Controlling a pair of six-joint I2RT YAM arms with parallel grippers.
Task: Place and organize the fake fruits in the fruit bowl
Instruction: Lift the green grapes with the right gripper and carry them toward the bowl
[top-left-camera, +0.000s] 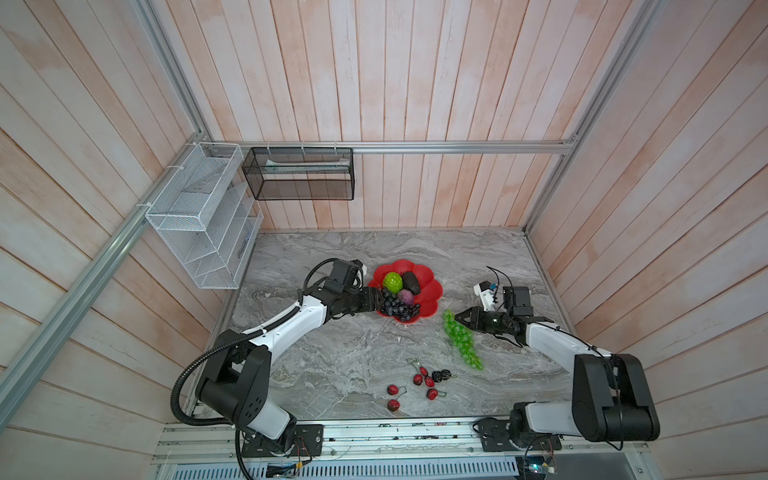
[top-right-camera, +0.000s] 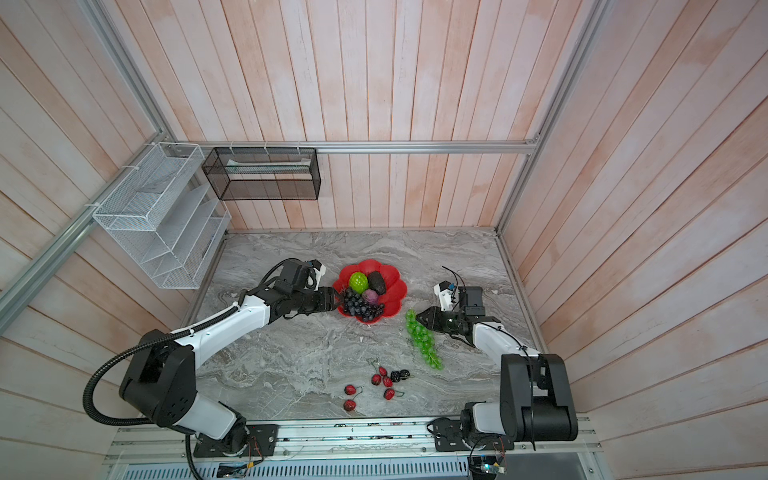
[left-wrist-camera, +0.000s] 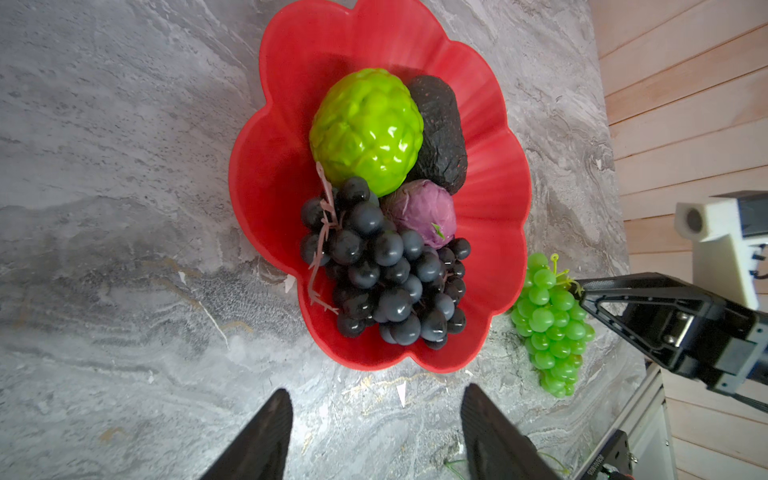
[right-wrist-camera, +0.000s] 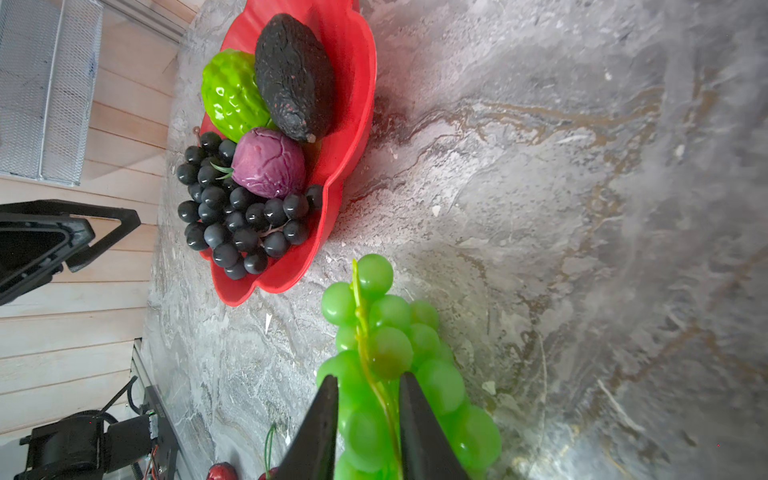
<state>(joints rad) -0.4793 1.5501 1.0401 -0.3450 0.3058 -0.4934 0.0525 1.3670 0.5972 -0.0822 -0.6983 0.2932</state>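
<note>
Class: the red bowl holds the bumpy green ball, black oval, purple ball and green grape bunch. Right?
Not quite: the fourth is the dark grape bunch; the green grape bunch lies on the table beside the bowl, as the left wrist view shows.

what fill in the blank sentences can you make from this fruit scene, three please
1. The fruit bowl holds ____ fruits, counting the dark purple grape bunch as one.
2. The green grape bunch, flanked by the fingers of the right gripper, lies on the ____.
3. The left gripper is ____ and holds nothing.
Missing words: four; table; open.
</note>
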